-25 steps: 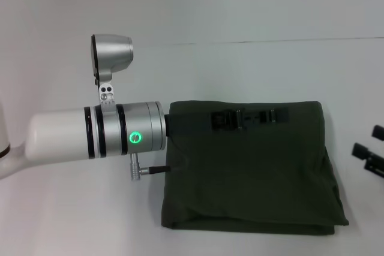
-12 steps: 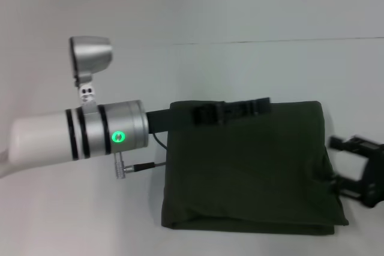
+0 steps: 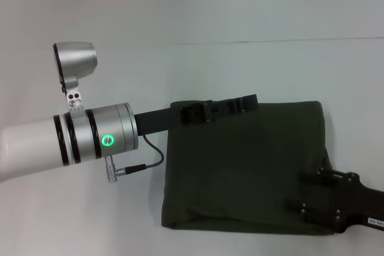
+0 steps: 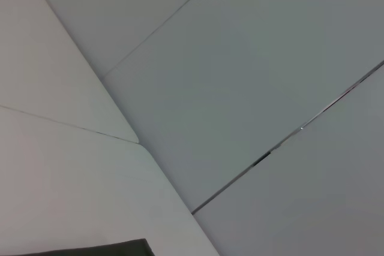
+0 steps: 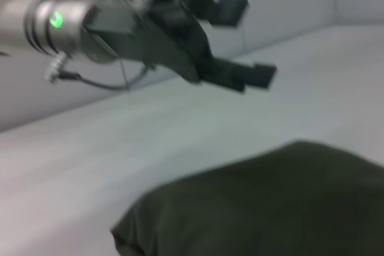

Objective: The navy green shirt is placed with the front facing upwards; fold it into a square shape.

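Head view: folded navy green shirt (image 3: 246, 166) lies roughly square; left gripper (image 3: 231, 105) open above it.

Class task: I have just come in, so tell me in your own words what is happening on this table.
A two-armed robot is folding a navy green shirt, which already lies on the white table as a compact, roughly square bundle. The left tool hangs open above the shirt's far edge and grips nothing. The right tool reaches in over the shirt's near right corner; it is open.
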`<state>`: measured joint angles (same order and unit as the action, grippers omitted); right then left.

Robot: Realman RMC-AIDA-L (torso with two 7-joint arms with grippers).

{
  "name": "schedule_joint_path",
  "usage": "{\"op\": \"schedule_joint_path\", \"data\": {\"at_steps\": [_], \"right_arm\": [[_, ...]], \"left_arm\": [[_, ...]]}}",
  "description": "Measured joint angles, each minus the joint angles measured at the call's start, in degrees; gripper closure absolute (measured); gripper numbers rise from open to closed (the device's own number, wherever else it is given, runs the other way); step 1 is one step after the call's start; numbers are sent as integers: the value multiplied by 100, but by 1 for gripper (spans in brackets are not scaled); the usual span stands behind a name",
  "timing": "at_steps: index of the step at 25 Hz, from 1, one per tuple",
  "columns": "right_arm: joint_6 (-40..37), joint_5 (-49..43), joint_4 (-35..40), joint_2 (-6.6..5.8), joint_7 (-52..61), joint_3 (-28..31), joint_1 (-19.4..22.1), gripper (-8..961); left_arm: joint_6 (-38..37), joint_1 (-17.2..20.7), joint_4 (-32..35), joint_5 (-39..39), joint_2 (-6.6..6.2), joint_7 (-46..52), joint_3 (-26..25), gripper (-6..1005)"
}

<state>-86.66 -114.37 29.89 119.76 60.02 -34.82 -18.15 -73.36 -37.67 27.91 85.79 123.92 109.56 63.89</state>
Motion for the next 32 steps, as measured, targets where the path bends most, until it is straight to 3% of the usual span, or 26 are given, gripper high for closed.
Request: {"op": "schedule_joint_path", "data": {"at_steps": [11, 16, 18, 27, 32], "right_arm": [[365, 10, -142, -14, 49, 153, 280, 226], [-247, 34, 18, -31, 60, 846, 251, 226], [-87, 29, 35, -28, 237, 1227, 55, 226], [867, -11, -320, 3, 441, 704, -555, 226], [1384, 3, -409, 3, 509, 716, -622, 226]], "left_arm": [[-12, 2, -4, 0, 0, -4, -3, 94], [-47, 17, 60, 0, 0, -5, -29, 94], [-63, 18, 64, -1, -1, -7, -52, 94], [-60, 17, 66, -1, 0, -22, -61, 95], [-60, 45, 66, -1, 0, -23, -61, 95]]}}
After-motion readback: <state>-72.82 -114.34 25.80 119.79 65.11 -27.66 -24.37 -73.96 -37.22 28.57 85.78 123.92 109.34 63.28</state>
